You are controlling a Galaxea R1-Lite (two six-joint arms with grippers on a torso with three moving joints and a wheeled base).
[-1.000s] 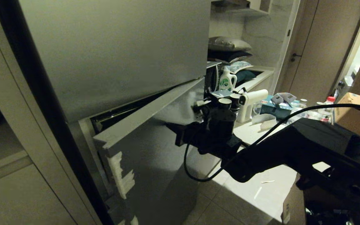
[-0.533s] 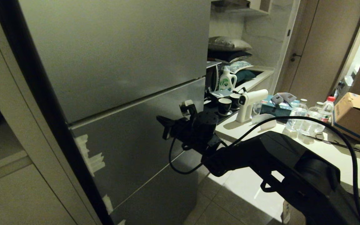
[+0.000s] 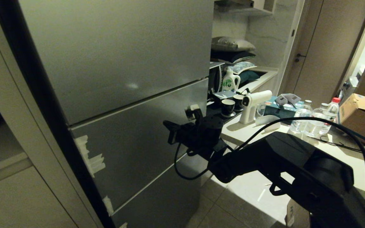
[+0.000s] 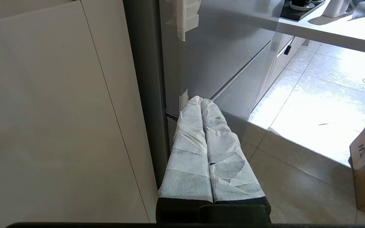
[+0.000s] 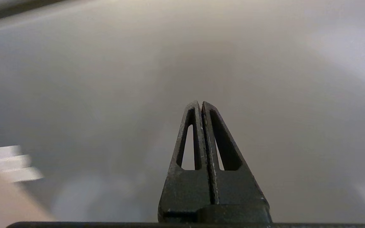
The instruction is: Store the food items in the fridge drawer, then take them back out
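The food items are out of view, and the fridge drawer is hidden behind the grey steel fridge front (image 3: 131,133), whose panels sit flush and closed. My right gripper (image 3: 170,131) is shut and empty, level with the middle panel (image 5: 106,79) and pointing at it from close by (image 5: 200,103); whether the tips touch the panel I cannot tell. My left gripper (image 4: 200,98), its fingers wrapped in white cloth, is shut and empty. It hangs low by the fridge's lower left edge (image 4: 169,95), outside the head view.
A counter (image 3: 296,139) to the right carries a white spray gun (image 3: 253,104), dark cups (image 3: 227,107), water bottles (image 3: 312,122) and a cardboard box (image 3: 364,115). White tape patches (image 3: 90,158) mark the fridge's left edge. Pale cabinets (image 3: 11,196) stand on the left. Tiled floor lies below the counter.
The middle fridge panel, which stood ajar and swung out, is now closed flush. My right arm followed it in toward the fridge, then drew back a little.
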